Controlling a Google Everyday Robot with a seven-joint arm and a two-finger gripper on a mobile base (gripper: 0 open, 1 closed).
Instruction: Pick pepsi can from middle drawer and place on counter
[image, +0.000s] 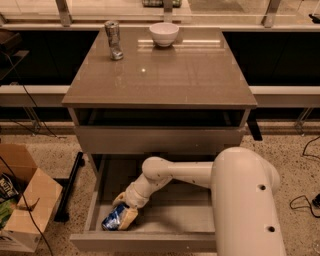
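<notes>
The pepsi can, blue with white markings, lies on its side at the front left of the open middle drawer, on the pale floor. My gripper reaches down into the drawer from the white arm, and its tan fingers sit on either side of the can's upper end. The can rests on the drawer floor. The counter is the glossy grey-brown top above.
A plain silver can stands at the counter's back left and a white bowl at the back middle. A closed drawer front sits above the open one. A cardboard box stands on the floor at left.
</notes>
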